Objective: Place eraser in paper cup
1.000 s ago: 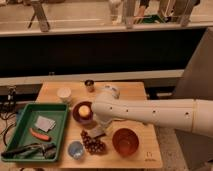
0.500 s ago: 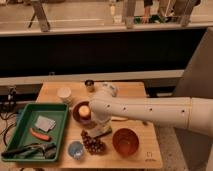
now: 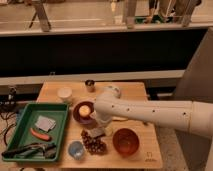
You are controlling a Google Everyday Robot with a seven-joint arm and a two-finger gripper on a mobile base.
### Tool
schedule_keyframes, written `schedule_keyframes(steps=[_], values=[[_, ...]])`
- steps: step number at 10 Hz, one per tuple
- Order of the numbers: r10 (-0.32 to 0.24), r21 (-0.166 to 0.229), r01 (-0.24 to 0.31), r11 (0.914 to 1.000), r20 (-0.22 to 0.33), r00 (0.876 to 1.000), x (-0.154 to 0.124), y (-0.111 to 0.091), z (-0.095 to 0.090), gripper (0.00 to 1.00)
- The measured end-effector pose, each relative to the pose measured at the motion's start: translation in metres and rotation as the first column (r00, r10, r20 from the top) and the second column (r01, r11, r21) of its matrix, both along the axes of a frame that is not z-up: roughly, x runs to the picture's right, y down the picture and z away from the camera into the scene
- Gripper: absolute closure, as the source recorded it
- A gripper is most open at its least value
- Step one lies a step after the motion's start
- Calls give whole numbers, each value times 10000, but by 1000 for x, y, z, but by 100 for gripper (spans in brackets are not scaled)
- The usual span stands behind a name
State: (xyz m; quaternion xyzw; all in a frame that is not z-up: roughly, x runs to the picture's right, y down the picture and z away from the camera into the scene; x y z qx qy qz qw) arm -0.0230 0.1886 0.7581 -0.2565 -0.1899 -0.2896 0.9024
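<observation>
Observed hand (image 3: 100,123) dropped lower, now directly over eraser (image 3: 96,133) lying on worktop (image 3: 134,93) beside grapes (image 3: 94,145); cannot tell whether wide or narrow. Judged as pre-grasp, with paper cup (image 3: 65,93) well apart, back left

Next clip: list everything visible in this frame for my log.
table: one, light wood, centre
tray: one, green, left side of table
card: one, pale grey, in tray
orange object: one, in tray, in front of card
tools: count unclear, dark, tray's front
paper cup: one, white, behind tray
metal cup: one, shiny, table's back
red bowl: one, dark, mid-table, holding a yellow ball
eraser: one, dark grey, under gripper
grapes: one bunch, dark, front
blue cup: one, front, beside grapes
orange bowl: one, front right
arm: one, white, reaching from right
gripper: one, pointing down over eraser
</observation>
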Motion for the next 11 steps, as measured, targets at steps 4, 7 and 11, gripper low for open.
schedule_keyframes(steps=[4, 7, 11], values=[[869, -216, -878, 9959, -413, 9954, 5, -4, 7, 20], [1193, -422, -1225, 9916, -704, 9904, 8, 1, 14, 20], [1533, -655, -1603, 9849, -1009, 9830, 7, 7, 23, 20]])
